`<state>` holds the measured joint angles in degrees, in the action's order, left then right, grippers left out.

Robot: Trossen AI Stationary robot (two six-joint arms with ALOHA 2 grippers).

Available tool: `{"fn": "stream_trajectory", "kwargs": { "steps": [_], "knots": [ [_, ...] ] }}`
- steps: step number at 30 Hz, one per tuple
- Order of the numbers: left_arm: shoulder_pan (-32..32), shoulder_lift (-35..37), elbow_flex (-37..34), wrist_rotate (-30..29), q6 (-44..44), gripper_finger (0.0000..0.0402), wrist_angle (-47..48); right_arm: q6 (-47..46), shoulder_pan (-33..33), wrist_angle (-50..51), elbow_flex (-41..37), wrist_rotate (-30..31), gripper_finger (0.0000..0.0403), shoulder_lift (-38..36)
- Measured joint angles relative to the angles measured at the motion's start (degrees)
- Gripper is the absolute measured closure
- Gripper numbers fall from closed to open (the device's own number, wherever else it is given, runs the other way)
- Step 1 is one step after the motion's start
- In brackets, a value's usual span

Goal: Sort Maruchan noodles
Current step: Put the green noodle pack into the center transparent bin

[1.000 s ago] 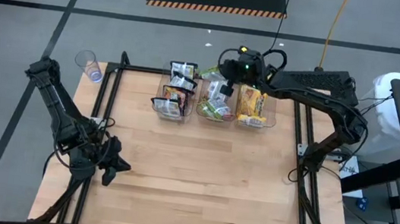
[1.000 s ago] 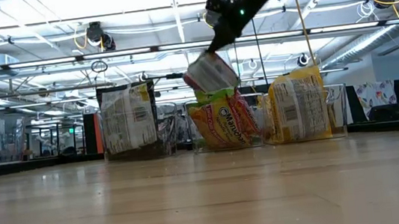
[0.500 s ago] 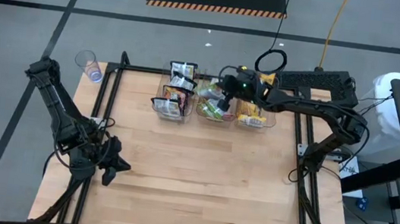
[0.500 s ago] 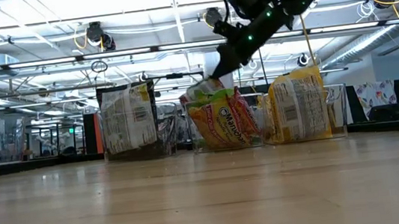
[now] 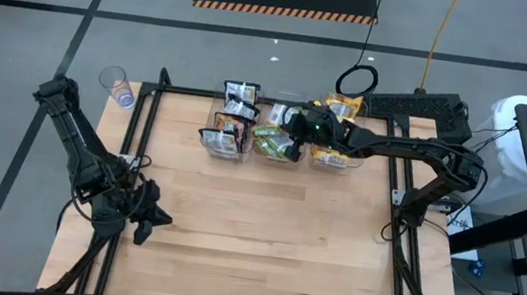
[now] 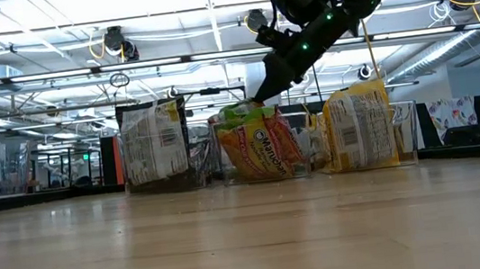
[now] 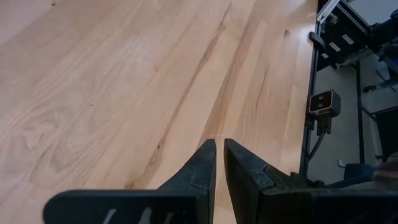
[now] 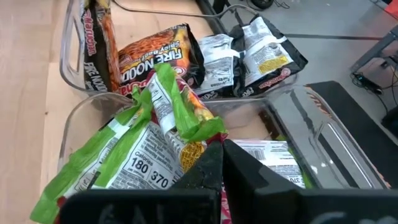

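The wooden table carries three clear bins in a row at its far edge. The left bin holds dark packets, one reading "FIRE NOODLE". The middle bin holds green-edged packets printed "Maruchan", one showing the figures "180" and "370" on its back. The right bin holds yellow packets; their print is too small to read.

The right gripper reaches down into the middle bin, its fingers pinched together on the crimped edge of a green-edged packet, as far as the wrist view shows. A second ago that packet hung in the air above the bin; now it sits among the others.

A clear plastic cup stands on the table's far left corner. The left gripper rests near the table's left edge, its fingers nearly together with a slim gap, holding nothing, and has not moved.
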<state>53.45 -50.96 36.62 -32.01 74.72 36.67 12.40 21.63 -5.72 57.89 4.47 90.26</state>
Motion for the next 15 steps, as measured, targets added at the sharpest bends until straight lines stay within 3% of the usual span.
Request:
{"fn": "stream_trajectory", "kwargs": {
  "steps": [15],
  "knots": [
    [0.00, 0.00, 0.00, 0.04, 0.20, 0.0364, -0.07, -1.69, -0.02, 0.05, -0.02, -0.07, 0.0399, 0.00]
  ]
}}
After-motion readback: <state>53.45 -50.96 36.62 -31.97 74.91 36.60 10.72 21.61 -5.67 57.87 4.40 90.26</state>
